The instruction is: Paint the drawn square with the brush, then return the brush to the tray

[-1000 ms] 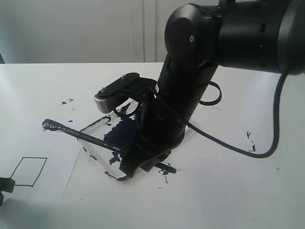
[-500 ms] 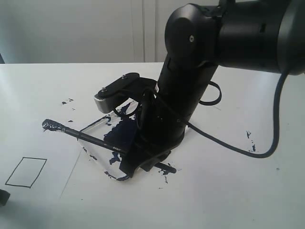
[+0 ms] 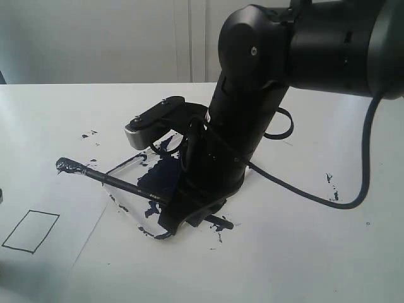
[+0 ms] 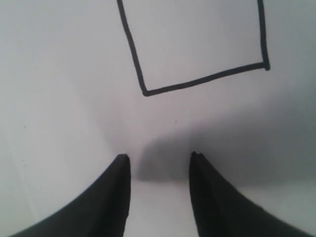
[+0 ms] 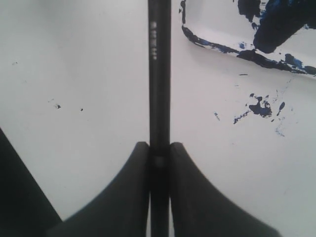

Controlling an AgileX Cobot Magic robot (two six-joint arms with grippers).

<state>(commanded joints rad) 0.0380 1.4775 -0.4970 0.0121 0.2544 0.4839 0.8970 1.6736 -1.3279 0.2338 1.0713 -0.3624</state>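
Note:
The brush (image 3: 107, 178) lies slanted, its paint-darkened tip out to the left past the tray (image 3: 125, 165), a clear tray smeared blue-black. My right gripper (image 5: 159, 148) is shut on the brush handle (image 5: 159, 74) low over the tray's near edge (image 5: 212, 45). In the exterior view the right arm hides most of the tray. The drawn square (image 3: 30, 231) sits on the white paper at the lower left, its inside white. My left gripper (image 4: 158, 158) hangs open just short of the square (image 4: 197, 39), nothing between its fingers.
Dark paint splatters (image 3: 88, 134) mark the table left of the tray, in front of it (image 3: 218, 233) and at the right (image 3: 331, 180). A black cable (image 3: 315, 199) loops from the right arm across the table. The paper's edge (image 3: 88, 237) runs beside the square.
The square and its paper have slid toward the lower left of the exterior view. The dark gripper part seen beside the square is gone from there. The right arm and brush have not moved.

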